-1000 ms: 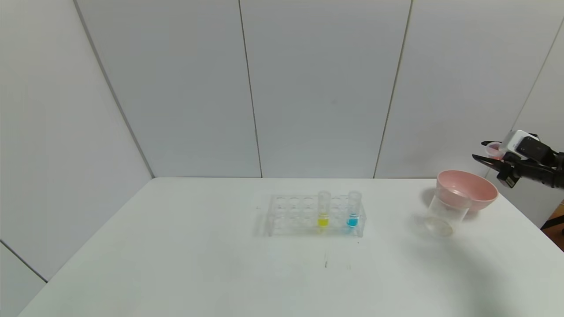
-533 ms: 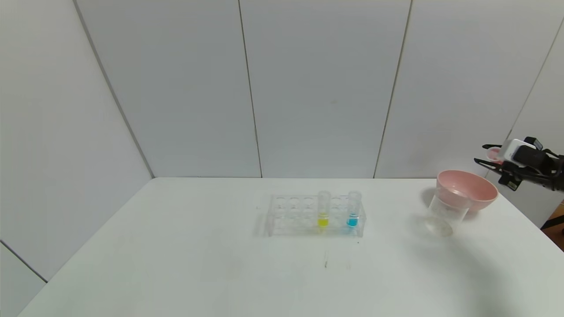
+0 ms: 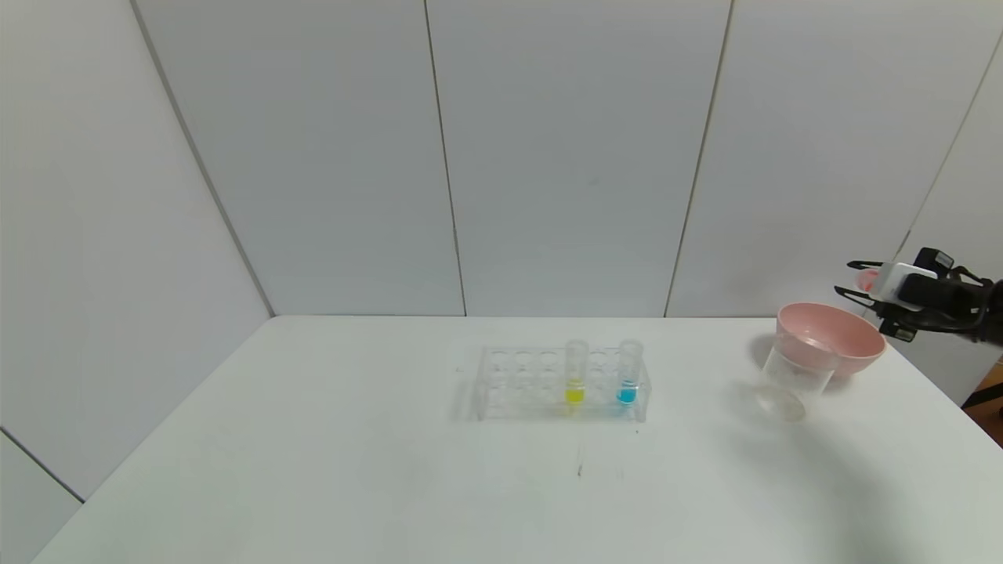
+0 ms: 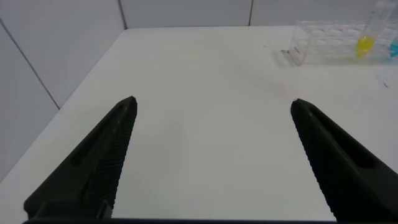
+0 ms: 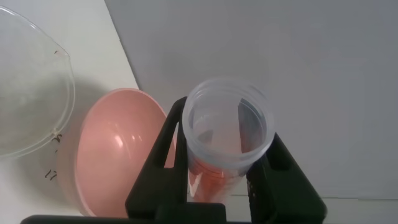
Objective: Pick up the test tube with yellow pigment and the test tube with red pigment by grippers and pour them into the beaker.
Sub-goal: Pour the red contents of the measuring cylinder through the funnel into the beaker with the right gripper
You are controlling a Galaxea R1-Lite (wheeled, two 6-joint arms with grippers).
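— Holding what, exactly, in the right hand [image 3: 854, 280]?

— The test tube with red pigment [image 5: 227, 134]. The two fingers pinch it on either side, as the right wrist view shows, with its open mouth facing the camera and the orange-red liquid low in the tube.

— And where does that hand hang relative to the target?

— Up over the table's [image 3: 313, 470] right side, higher than the pink bowl [image 3: 832, 338]. The beaker [image 3: 787, 382] stands on the table just in front of that bowl, toward the robot and a little inward. So the tube must travel down and leftward.

— Is the tube's axis suited for pouring?

— In the head view it seems to lie closer to level than upright, but it is mostly hidden there, so I would not press that. My guess is that its mouth needs aiming over the beaker's rim.

— The left hand [image 4: 211, 109]?

— Spread wide, raised over the left of the table, well apart from the rack [image 3: 560, 384]. The test tube with yellow pigment [image 3: 575, 372] stands upright there, beside a blue tube [image 3: 628, 370], and the left hand looks the nearer one.
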